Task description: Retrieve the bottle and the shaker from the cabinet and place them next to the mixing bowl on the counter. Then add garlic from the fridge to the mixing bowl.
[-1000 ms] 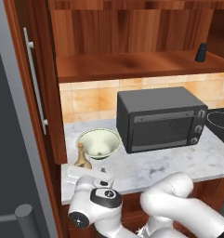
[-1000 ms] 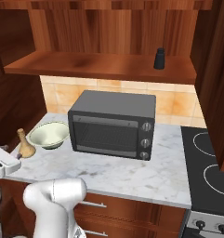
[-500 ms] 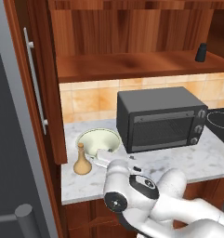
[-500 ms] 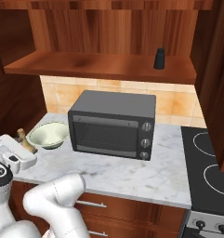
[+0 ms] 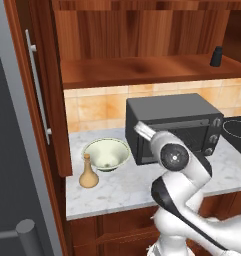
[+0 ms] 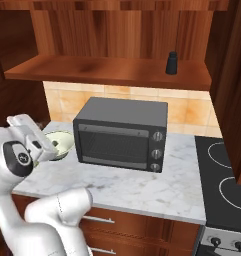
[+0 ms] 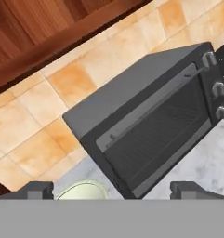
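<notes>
Bottle (image 5: 88, 172) stands upright beside mixing bowl (image 5: 107, 154)

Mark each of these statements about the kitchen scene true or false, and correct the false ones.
1. The bottle stands on the counter beside the mixing bowl. True.
2. The shaker sits inside the mixing bowl. False: it is on the cabinet shelf.
3. The tool holds the bottle. False: its fingers stand wide apart and empty.
4. A dark toaster oven sits on the counter right of the bowl. True.
5. The oven's door hangs open. False: it is closed.
</notes>
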Motion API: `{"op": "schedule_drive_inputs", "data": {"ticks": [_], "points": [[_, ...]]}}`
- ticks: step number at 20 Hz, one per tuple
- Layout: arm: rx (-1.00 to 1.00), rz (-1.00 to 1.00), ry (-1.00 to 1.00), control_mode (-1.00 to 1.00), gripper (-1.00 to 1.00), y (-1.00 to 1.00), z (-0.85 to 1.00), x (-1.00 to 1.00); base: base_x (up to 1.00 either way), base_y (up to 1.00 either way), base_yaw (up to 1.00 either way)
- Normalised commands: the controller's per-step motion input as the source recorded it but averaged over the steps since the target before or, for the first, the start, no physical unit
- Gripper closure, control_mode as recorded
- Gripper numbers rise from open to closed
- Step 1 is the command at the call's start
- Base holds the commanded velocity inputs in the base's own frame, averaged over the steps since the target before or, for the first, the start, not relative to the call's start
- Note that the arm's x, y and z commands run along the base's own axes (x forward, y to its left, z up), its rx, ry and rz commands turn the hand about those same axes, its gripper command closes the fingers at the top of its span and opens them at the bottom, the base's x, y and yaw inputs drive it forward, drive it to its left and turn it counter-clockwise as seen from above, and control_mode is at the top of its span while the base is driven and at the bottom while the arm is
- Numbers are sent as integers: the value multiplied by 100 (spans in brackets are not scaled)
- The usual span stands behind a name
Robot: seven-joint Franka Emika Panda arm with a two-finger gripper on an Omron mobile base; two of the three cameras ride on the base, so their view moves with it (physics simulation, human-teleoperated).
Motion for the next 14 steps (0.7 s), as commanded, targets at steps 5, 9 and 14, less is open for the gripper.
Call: {"op": "schedule_drive_inputs", "data": {"ticks": [5,9,14], "points": [[31,6,18,-100,-100,-85,92,0,0,0,0],[23,7,12,-100,-100,-83,76,0,0,0,0],[16,7,9,-100,-100,-73,63,0,0,0,0]]}}
